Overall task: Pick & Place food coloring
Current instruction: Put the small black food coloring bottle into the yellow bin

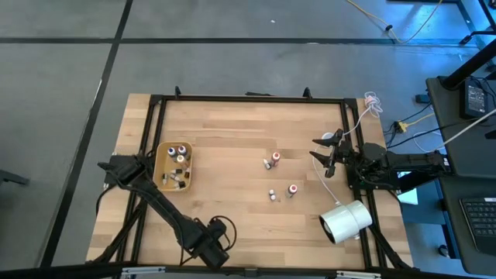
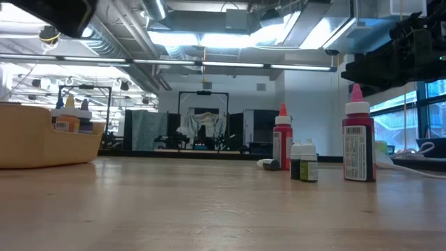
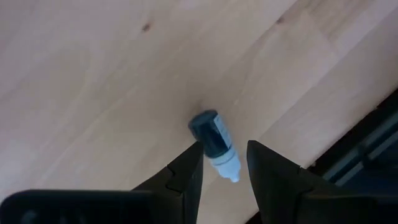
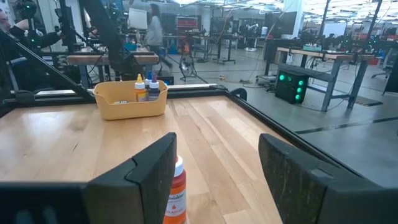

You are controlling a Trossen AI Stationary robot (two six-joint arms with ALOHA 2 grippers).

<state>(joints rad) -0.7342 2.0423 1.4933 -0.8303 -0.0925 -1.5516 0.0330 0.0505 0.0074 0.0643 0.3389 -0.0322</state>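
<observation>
Left gripper [image 3: 225, 148] first: it's down at the near edge of the table [image 1: 232, 132], well away from the tray [image 1: 160, 155]. My fingers there are only a little way apart, with a dark bottle [image 3: 213, 134] sitting between the tips, pale cap pointing back toward my wrist. It looks to be lying on the wood rather than pinched and carried. The fingers don't look snug on it from this angle either, so I wouldn't say I have hold of it yet.

My read is that this one is headed for the tray, which already has a few bottles in it. To do it well I'd:
- squeeze it steadily, since the bottle is tiny and lies at a slant
- swing up and over the tray wall rather than across it
- pick a bare spot so I don't knock the ones standing inside
- let go low, so it doesn't bounce out

In the middle of the table five more bottles [image 1: 275, 157] are loose, in a pair and a group of three.

Right gripper [image 1: 324, 152] is over the right side, just beside the far pair. Its fingers are wide apart and gripping nothing. An orange bottle [image 4: 176, 193] shows right ahead between them, but I can't tell if anything touches it. I'd line up on the cap before closing.
</observation>
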